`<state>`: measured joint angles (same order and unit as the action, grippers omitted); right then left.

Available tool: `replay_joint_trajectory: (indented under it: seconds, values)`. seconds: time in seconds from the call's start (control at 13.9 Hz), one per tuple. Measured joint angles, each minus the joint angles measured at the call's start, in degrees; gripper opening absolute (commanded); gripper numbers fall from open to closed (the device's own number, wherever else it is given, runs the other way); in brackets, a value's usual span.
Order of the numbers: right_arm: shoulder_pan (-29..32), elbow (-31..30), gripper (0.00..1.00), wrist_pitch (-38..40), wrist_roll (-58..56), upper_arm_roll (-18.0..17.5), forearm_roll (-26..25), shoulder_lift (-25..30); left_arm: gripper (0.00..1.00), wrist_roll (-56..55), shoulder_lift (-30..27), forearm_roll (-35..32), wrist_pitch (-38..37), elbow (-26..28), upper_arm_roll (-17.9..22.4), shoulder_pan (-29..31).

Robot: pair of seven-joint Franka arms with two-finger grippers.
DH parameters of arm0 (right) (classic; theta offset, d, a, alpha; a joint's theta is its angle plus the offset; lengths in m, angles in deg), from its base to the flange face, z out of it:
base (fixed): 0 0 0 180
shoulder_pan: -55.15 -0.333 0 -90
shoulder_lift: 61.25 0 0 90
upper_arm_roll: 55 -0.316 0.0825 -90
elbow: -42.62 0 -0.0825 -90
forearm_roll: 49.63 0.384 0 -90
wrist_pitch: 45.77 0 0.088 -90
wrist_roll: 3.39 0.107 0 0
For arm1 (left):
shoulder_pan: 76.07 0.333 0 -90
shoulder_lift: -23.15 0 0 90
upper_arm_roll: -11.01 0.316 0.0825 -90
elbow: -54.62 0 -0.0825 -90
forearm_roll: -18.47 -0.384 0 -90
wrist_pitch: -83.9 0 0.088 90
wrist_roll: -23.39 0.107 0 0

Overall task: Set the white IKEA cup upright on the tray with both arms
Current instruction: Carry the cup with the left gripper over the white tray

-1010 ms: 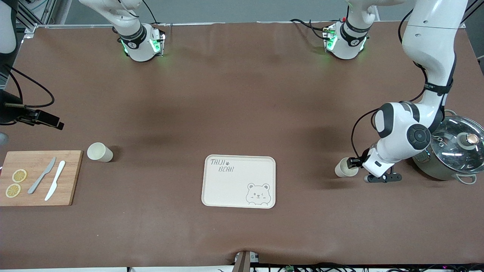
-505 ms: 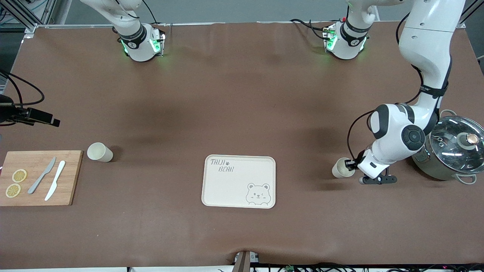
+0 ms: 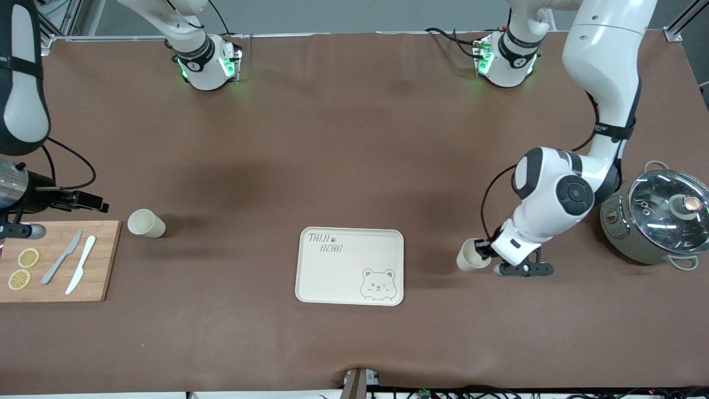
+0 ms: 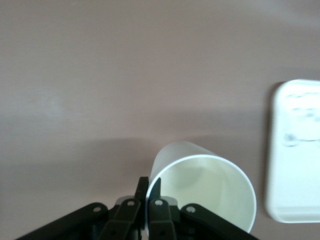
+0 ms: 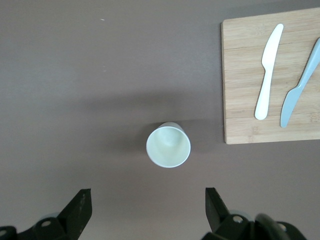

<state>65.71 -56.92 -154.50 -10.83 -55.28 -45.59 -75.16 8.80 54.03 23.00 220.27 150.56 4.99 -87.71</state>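
Note:
The cream bear tray (image 3: 327, 277) lies mid-table, nearer the front camera; its edge also shows in the left wrist view (image 4: 295, 150). My left gripper (image 3: 483, 250) is shut on the rim of a white cup (image 3: 468, 257), one finger inside and one outside (image 4: 149, 182). It holds the cup (image 4: 210, 195) tilted, low over the table, between the tray and the pot. A second white cup (image 3: 145, 223) stands upright beside the cutting board. My right gripper (image 3: 91, 203) hangs open and empty, high over the table near this cup (image 5: 169, 146), fingers wide apart (image 5: 147, 197).
A wooden cutting board (image 3: 55, 260) with two knives (image 3: 72, 265) and lemon slices (image 3: 23, 269) lies at the right arm's end; it also shows in the right wrist view (image 5: 250, 75). A lidded steel pot (image 3: 659, 224) stands at the left arm's end.
My left gripper has carried its cup away from the pot toward the tray. My right arm has swung in farther over the area by the cutting board.

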Motion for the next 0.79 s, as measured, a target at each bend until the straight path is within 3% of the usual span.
replay_joint_trajectory:
  seconds: [0.43, 0.58, 0.79]
  values:
    - [3.75, -13.7, 1.0, -14.7, -5.6, 0.4, -0.45, -0.88, 0.0, -14.12, 7.64, 0.0, -0.96, -10.19, 0.33, -10.48]
    - [4.06, -14.3, 0.95, -15.61, -5.95, 0.42, -0.46, -2.51, 0.0, -17.11, 11.09, 0.0, -0.92, -13.7, 0.73, -13.02]
    - [4.01, -14.3, 0.77, -17.61, -5.98, 0.16, -0.46, -4.75, 0.0, -21.15, 13.63, 0.0, -0.85, -16.27, 3.17, -17.58]
